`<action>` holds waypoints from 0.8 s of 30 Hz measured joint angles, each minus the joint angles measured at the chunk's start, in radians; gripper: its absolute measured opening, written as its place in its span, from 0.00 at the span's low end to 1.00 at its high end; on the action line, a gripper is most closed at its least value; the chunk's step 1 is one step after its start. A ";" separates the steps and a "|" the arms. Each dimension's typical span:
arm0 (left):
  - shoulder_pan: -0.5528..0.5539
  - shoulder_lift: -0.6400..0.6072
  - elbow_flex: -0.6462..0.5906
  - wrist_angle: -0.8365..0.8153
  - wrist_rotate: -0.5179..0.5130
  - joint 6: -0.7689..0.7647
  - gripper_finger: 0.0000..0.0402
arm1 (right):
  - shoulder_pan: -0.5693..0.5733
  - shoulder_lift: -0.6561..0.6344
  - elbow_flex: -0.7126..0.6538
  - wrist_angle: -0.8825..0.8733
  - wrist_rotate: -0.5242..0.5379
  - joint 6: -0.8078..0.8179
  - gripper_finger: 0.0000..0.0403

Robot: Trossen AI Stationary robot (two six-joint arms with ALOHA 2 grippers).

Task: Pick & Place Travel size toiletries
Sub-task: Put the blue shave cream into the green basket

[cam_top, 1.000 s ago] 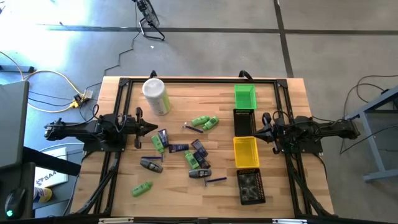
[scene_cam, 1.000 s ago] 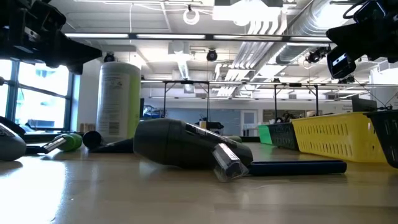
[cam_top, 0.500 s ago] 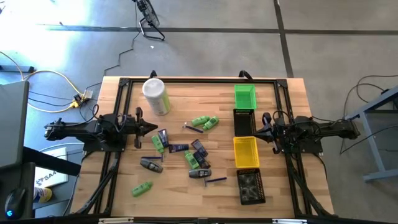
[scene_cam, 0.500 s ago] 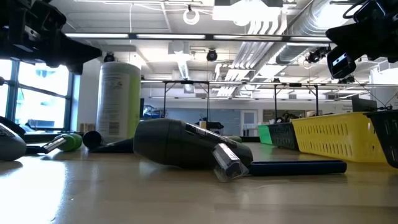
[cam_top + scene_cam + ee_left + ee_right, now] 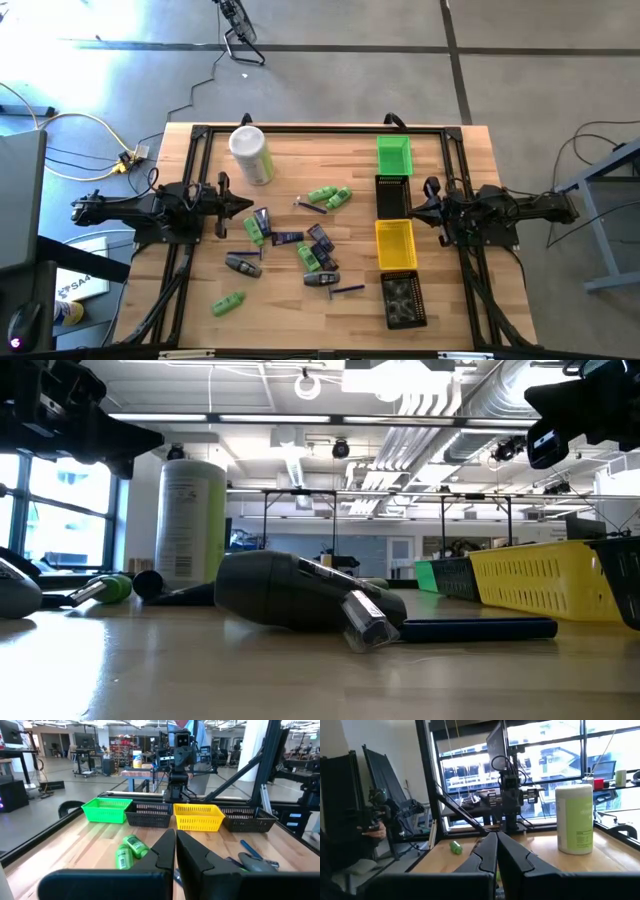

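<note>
The travel size toiletries lie scattered on the wooden table's middle. They include bright green mini bottles (image 5: 330, 196), one more green bottle (image 5: 228, 303) near the front, dark tubes (image 5: 318, 240) and a grey piece (image 5: 243, 265). My left gripper (image 5: 248, 207) hovers level at the table's left side, shut, with nothing in it; its closed fingers (image 5: 175, 834) point toward the bins. My right gripper (image 5: 408, 210) hovers shut at the right side, above the bins. Its fingers (image 5: 496, 836) point toward the left arm.
A tall pale-green canister (image 5: 251, 153) with a white lid stands at the far left. A row of bins runs along the right: green (image 5: 393, 155), black (image 5: 392, 195), yellow (image 5: 395, 245), black (image 5: 403, 300). A dark frame (image 5: 300, 130) borders the table.
My right gripper has tipped slightly upward and rolled a little about its own line, staying in place above the bins. The toiletries have not moved.
</note>
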 joint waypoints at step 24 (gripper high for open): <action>0.000 0.099 0.035 0.067 -0.110 -0.108 0.03 | 0.000 0.000 0.000 -0.002 0.179 -0.007 0.01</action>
